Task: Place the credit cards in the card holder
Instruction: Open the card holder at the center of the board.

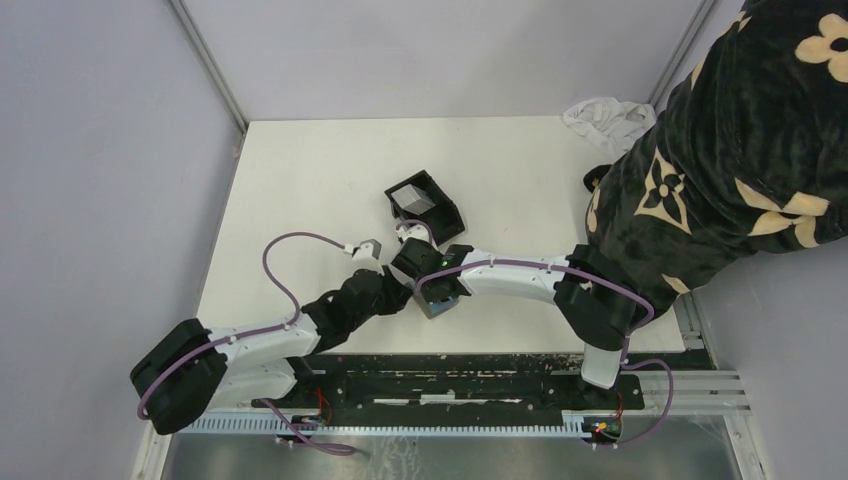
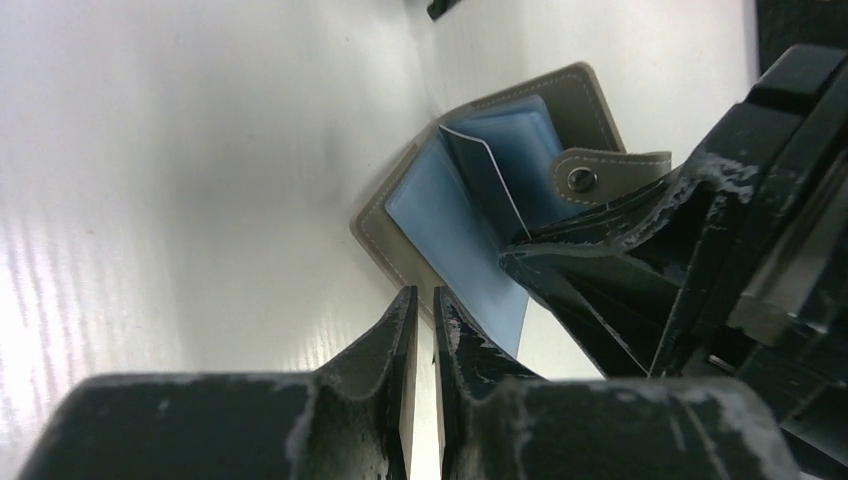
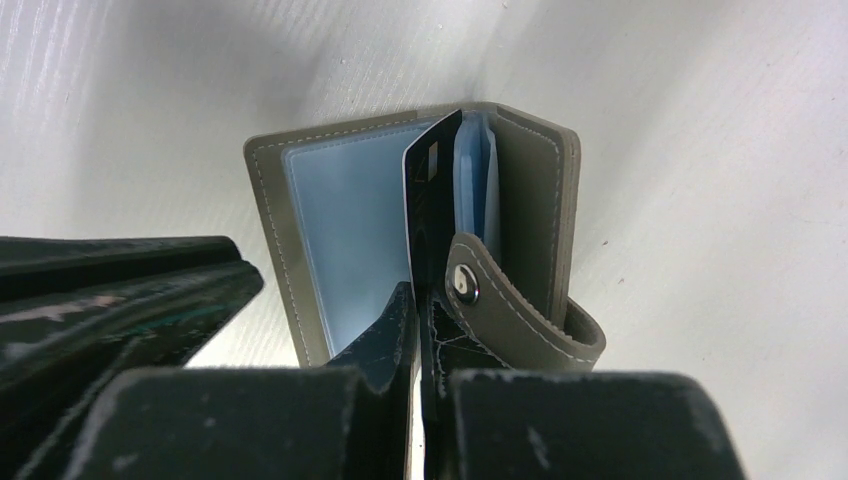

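The card holder [image 3: 300, 230] is a grey-olive folding wallet with clear blue sleeves and a snap strap [image 3: 500, 300]. It lies open on the white table and also shows in the left wrist view [image 2: 470, 215] and the top view [image 1: 441, 299]. My right gripper [image 3: 418, 300] is shut on a dark credit card [image 3: 432, 190] standing on edge between the sleeves. My left gripper [image 2: 421, 298] is shut just off the near edge of the wallet's cover. An open-top black box [image 1: 447, 207] behind the grippers holds a silver-grey card [image 1: 414, 201].
A person in a black patterned garment [image 1: 740, 150] leans over the right side of the table. A white cloth [image 1: 605, 115] lies at the back right corner. My two arms meet near the table's front middle [image 1: 410, 275].
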### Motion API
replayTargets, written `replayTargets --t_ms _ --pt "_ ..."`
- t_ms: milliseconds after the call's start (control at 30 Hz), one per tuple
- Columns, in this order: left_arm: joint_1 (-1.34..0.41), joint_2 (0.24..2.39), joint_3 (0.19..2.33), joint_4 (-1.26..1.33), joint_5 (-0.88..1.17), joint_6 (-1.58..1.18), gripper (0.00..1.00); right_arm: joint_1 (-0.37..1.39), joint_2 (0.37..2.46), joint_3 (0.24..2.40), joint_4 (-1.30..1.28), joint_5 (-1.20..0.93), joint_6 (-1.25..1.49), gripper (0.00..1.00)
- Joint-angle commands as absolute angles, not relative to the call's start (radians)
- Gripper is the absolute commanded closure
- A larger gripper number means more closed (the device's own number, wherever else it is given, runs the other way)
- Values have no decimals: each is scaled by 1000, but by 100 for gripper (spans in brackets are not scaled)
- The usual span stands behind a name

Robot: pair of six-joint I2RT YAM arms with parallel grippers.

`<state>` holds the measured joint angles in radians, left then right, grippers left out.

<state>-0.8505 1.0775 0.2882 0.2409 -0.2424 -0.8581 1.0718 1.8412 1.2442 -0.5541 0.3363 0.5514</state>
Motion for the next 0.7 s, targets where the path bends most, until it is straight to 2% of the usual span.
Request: replayTargets --t_ms 0,667 --pt "-878 1132 352 338 -234 -900 83 1074 1878 1225 -545 289 569 99" --pt "-932 1288 413 387 -288 -910 85 1073 1842 1210 -537 271 565 99"
